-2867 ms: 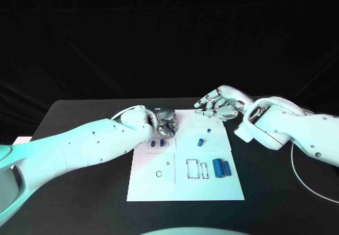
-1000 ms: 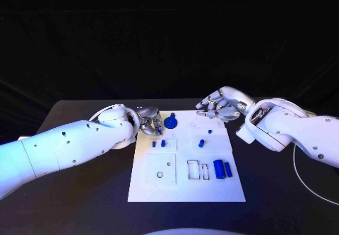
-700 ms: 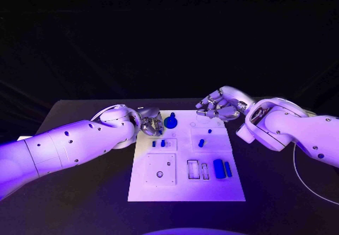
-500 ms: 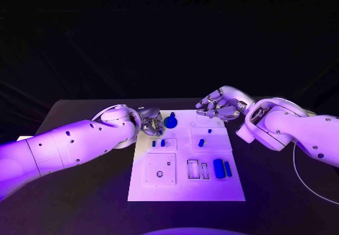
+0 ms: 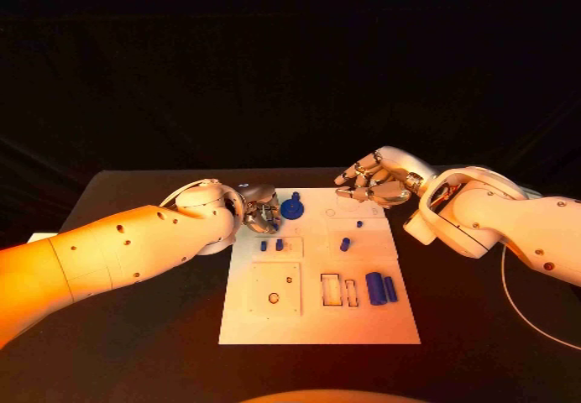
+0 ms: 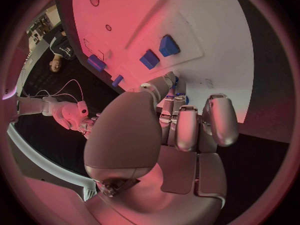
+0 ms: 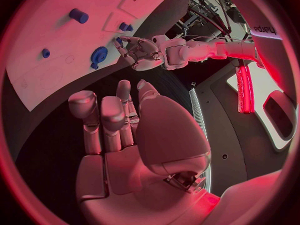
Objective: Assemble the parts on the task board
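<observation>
A white task board [image 5: 317, 323] lies in the middle of the black surface [image 5: 133, 319], flanked at its far end by two robot hands. The left hand [image 5: 257, 210] hovers at the board's far left corner, its fingers [image 6: 212, 122] curled inward; whether they pinch anything cannot be told. Just beside it a round blue part [image 5: 292, 208] stands on the board. The right hand [image 5: 375, 185] hangs over the far right corner, fingers [image 7: 100, 117] loosely apart and holding nothing. Farther down the board sit two small blue parts [image 5: 271, 246] side by side on the left, a single small blue part [image 5: 345, 244] near the middle, and a tiny blue peg [image 5: 361, 225] beyond it. Two larger blue cylinders [image 5: 380, 289] lie together near the right edge, next to empty rectangular slots [image 5: 337, 289].
</observation>
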Tool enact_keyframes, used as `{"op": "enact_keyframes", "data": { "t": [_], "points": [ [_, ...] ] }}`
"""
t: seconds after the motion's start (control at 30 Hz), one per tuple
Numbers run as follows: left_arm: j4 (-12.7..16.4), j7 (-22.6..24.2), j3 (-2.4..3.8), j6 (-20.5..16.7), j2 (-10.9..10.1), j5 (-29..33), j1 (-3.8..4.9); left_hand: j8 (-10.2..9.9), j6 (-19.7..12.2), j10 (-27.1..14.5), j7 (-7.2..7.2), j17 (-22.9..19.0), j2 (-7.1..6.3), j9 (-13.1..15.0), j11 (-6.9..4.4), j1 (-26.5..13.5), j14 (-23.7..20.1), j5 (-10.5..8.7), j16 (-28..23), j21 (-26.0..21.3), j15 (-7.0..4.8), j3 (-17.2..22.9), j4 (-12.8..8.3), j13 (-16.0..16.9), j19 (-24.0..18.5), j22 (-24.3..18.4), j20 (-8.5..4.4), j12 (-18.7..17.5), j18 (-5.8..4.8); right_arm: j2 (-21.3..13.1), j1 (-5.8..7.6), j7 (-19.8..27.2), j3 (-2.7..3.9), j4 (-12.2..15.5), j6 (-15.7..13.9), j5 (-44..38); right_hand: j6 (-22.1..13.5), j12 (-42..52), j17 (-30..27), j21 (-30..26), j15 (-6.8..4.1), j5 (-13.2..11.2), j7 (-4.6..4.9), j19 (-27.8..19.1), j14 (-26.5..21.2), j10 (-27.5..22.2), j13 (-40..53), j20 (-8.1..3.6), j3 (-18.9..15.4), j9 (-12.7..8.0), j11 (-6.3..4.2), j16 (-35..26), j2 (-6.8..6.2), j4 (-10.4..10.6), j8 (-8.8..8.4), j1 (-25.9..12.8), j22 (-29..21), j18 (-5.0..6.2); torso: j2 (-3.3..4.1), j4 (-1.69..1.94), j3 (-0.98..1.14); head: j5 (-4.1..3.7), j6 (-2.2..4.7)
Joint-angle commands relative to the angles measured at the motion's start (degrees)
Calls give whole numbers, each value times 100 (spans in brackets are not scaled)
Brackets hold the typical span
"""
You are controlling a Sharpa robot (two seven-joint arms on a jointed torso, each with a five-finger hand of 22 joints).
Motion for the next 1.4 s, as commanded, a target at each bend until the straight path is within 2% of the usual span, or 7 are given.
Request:
{"op": "enact_keyframes", "data": {
  "t": [0.03,0.33,0.6,0.9,1.07,1.2,1.4],
  "points": [
    [-10,-72,-11,186,23,-40,-22,-49,24,15,16,-21,1,-13,8,-91,159,1,0,-34,-17,47,-17,-8,62,202,-7,-64,-62,3,-3,53,0,8,68,-20,-21,32,6,-24,9,16,9,-30,32,-39,-5,-2,13,-6,-18,-7,17,-25,29,61,-1,45,-4,1,0,0,2],
    [-7,-95,-11,170,10,-41,-22,-144,-159,-133,79,-101,-113,-78,79,-255,135,-6,-31,-93,37,83,-36,-38,30,179,31,-232,-56,-5,-3,31,0,-4,75,-20,-22,34,-17,-39,9,22,10,-41,29,-41,-8,-2,13,-6,-18,-29,16,-25,29,64,-24,49,-6,1,-1,1,4],
    [8,-59,-12,13,-16,-31,-22,-159,-901,-388,100,-172,-256,-254,128,-386,119,1,-50,-408,82,207,-75,-113,-79,-11,77,-456,10,-17,-3,-133,0,-33,185,-202,-91,-252,-146,-213,36,20,40,-169,-36,-279,-252,17,23,-11,15,-193,-21,-9,1,114,-257,89,-5,-1,-3,3,12],
    [142,-63,-4,-91,-180,-5,-21,-139,-1190,-726,94,-273,-347,-255,200,-447,92,-4,-88,-756,129,203,-118,-145,-175,-230,122,-491,72,-32,-3,-516,0,-208,591,-1085,-107,-1751,-357,-316,137,-183,141,-164,-58,-625,-1687,95,159,0,163,-459,-206,-114,19,480,-347,101,-12,4,-4,-4,23],
    [360,-26,72,-207,-420,155,-19,-132,-1210,-799,88,-317,-379,-252,213,-467,81,-4,-107,-845,141,150,-127,-144,-196,-288,134,-481,88,-17,-13,-704,0,-420,819,-1849,56,-2256,-295,-275,139,-292,75,-104,-6,-575,-2296,82,324,4,147,-416,-250,-245,41,728,-284,102,-12,6,-7,-11,45],
    [466,202,134,-306,-643,928,9,-58,-1066,-745,141,-454,-313,-225,208,-448,34,6,-178,-1061,135,160,-132,-128,-260,-426,141,-425,129,10,-46,-825,0,-524,897,-2620,201,-2505,-243,-203,107,-415,13,-38,24,-416,-2709,68,528,3,115,-379,-256,-351,34,915,-177,77,-22,3,5,-4,61],
    [584,1774,134,-1233,-964,3992,37,191,-598,-453,220,-2283,-42,-175,228,-452,-801,43,-1272,-3067,156,350,-73,-95,-1128,-1677,162,-213,476,118,-151,-1034,0,-629,1018,-3944,385,-2783,-140,-53,27,-687,-93,68,69,-156,-3212,-1,866,-3,38,-286,-291,-441,-12,1035,39,41,-15,8,9,-55,103]
  ]
}}
